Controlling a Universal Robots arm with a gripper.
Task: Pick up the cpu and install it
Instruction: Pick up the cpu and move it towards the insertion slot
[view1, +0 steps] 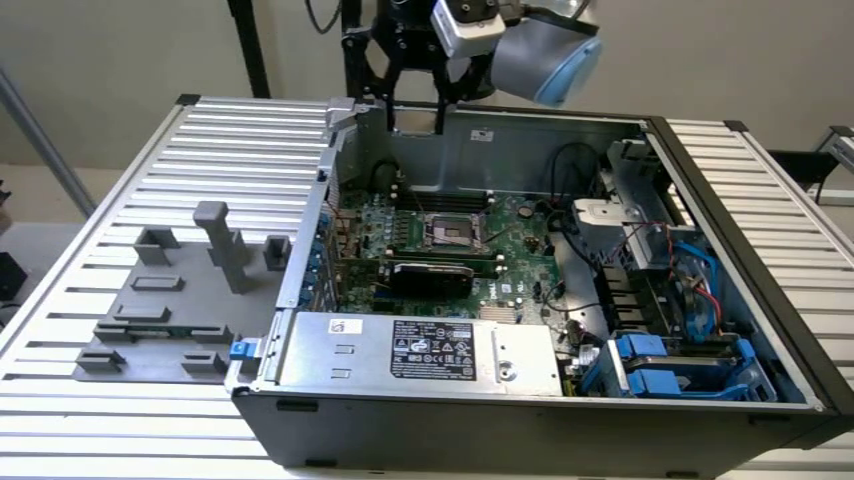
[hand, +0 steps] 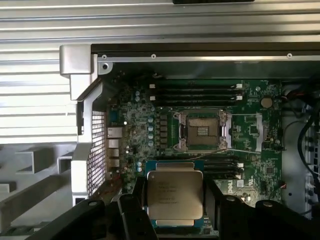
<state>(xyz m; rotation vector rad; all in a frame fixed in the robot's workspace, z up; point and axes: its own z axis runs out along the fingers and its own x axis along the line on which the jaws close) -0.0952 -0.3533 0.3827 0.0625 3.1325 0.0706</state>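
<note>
The cpu (hand: 175, 194), a flat square chip with a silvery lid and green rim, sits between my gripper's (hand: 175, 202) two black fingers (hand: 134, 212), held level above the motherboard. My gripper is shut on it. Beyond the chip, the motherboard socket (hand: 202, 131) lies bare with its metal frame around it. In the exterior view my gripper (view1: 415, 118) hangs high over the back wall of the open computer case (view1: 534, 135), above and behind the socket (view1: 451, 234).
A grey plastic tray (view1: 160, 310) with upright blocks lies on the slatted table (view1: 80, 250) at the exterior view's left. Inside the case are the power supply (view1: 427, 350), a black card (view1: 434, 275), cables and blue drive bays (view1: 674, 365). Memory slots (hand: 197, 92) flank the socket.
</note>
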